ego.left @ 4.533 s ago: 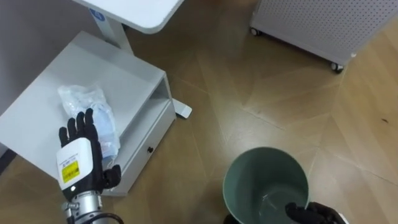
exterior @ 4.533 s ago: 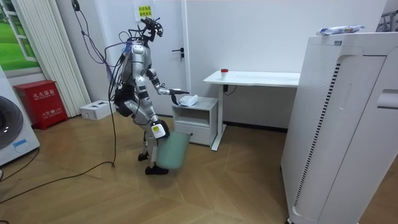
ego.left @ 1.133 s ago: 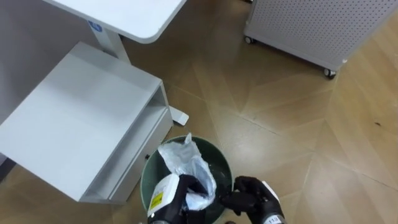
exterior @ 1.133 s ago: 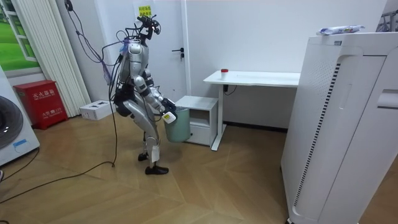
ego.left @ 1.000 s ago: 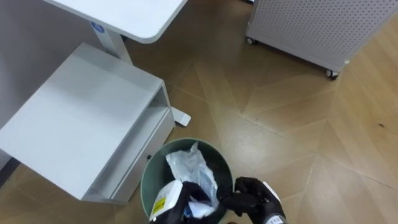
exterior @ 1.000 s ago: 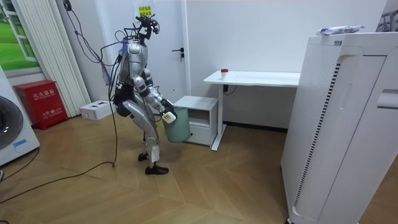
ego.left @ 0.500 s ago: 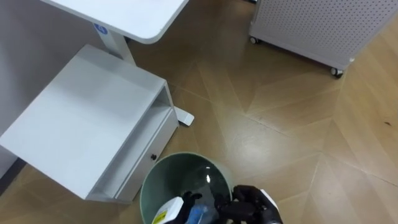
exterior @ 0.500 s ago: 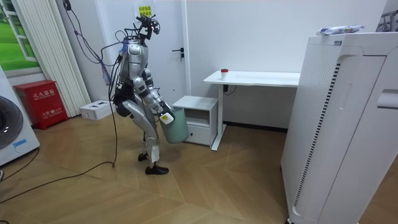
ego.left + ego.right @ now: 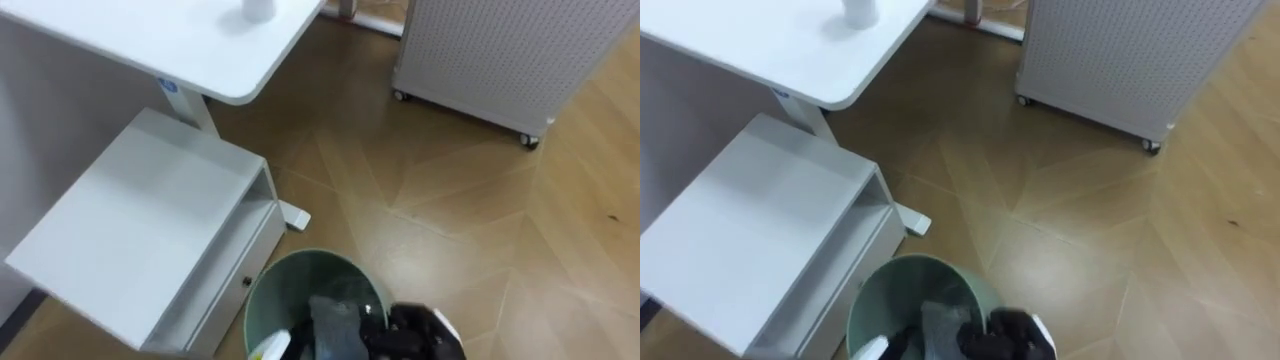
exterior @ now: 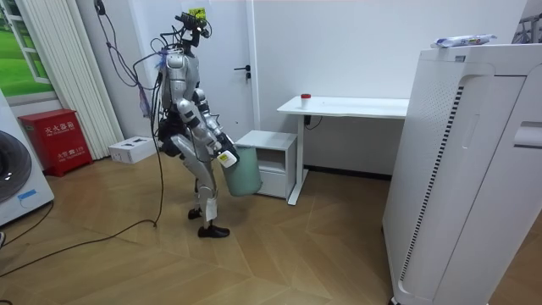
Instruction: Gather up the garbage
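Observation:
A round green bin [image 9: 262,300] is held up in front of me, next to the white cabinet [image 9: 140,230]. My right hand [image 9: 408,332] is curled over the bin's right rim. My left hand [image 9: 272,347] reaches down into the bin from the lower edge, its fingers hidden inside. A pale grey crumpled plastic bag [image 9: 330,318] lies inside the bin, partly covered by that hand. In the room view I stand upright beside the cabinet [image 10: 269,161] with the bin [image 10: 240,171] at waist height.
A white desk [image 9: 190,40] with a small white cup [image 9: 258,8] stands over the cabinet's far side. A perforated white unit on wheels [image 9: 500,50] stands at the far right on the wooden floor. A tall white appliance [image 10: 466,169] stands at the room view's right.
The bag lay on the cabinet top at first; my left hand has carried it over the raised bin and pushed it down inside. My head has lifted, so the whole view has shifted.

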